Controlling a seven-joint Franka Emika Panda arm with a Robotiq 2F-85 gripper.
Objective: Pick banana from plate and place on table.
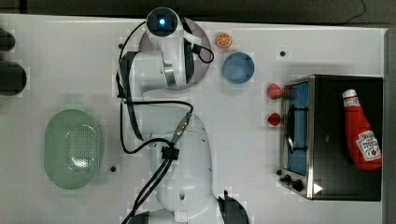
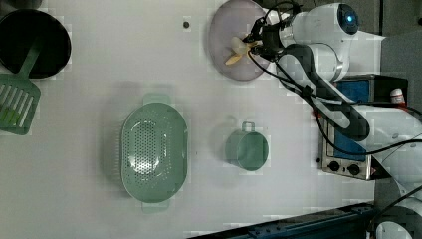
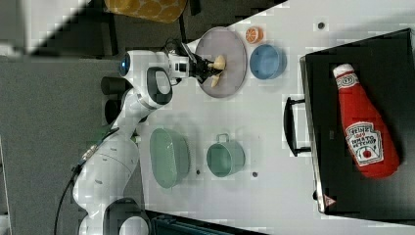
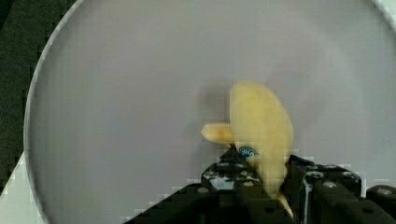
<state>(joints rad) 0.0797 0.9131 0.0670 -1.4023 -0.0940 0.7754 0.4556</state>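
Over the plate (image 3: 230, 73), at the far edge of the white desk (image 2: 99, 74): hand (image 4: 268, 186) positioned low above the dish, black fingers (image 4: 233, 179) closed in on either side of the banana (image 4: 261, 126), pinching its lower end. Seen in the wrist view: pale-yellow fruit standing up between the two fingers, one peel strip sticking out sideways, grey-lavender plate surface behind. Cannot tell whether the banana is touching the plate or raised just off it. In the left view: banana (image 2: 240, 49) within the plate's outline, near the middle of the dish, hand (image 2: 259, 41) just beside it. In the right view: banana (image 3: 217, 66) near the plate's middle, hand (image 3: 203, 68) touching it from the right view's left. Elsewhere on the desk: blue bowl (image 3: 267, 61) and orange slice (image 3: 254, 35) just beside the plate; green perforated basket (image 2: 153, 152) and green cup (image 2: 247, 149) well apart from it; ketchup bottle (image 3: 364, 127) lying on the black oven (image 3: 352, 186).
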